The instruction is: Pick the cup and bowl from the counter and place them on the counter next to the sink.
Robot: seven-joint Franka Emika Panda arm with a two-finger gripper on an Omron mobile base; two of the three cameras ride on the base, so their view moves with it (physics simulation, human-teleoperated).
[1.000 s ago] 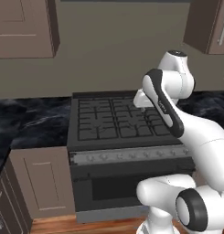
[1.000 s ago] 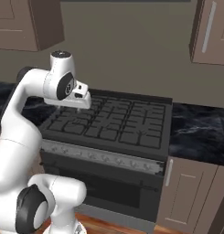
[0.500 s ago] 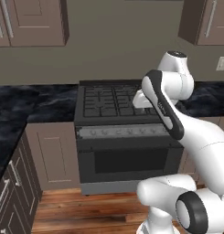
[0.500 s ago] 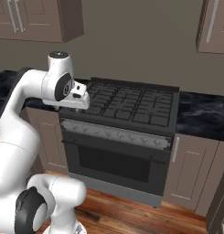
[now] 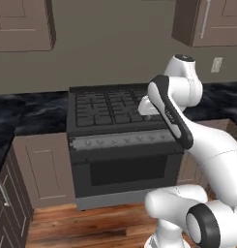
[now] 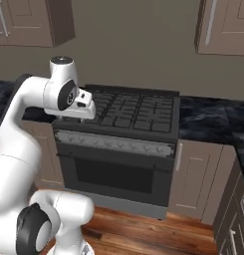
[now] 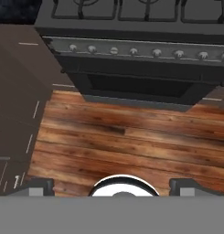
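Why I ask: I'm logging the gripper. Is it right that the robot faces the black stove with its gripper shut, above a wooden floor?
Not quite. The gripper is open: the hand view shows its fingertips far apart. The stove and wooden floor are right.

Glossy white rounded arm [image 5: 174,114], black joint bands, seemingly dark fingertips [image 7: 38,186].
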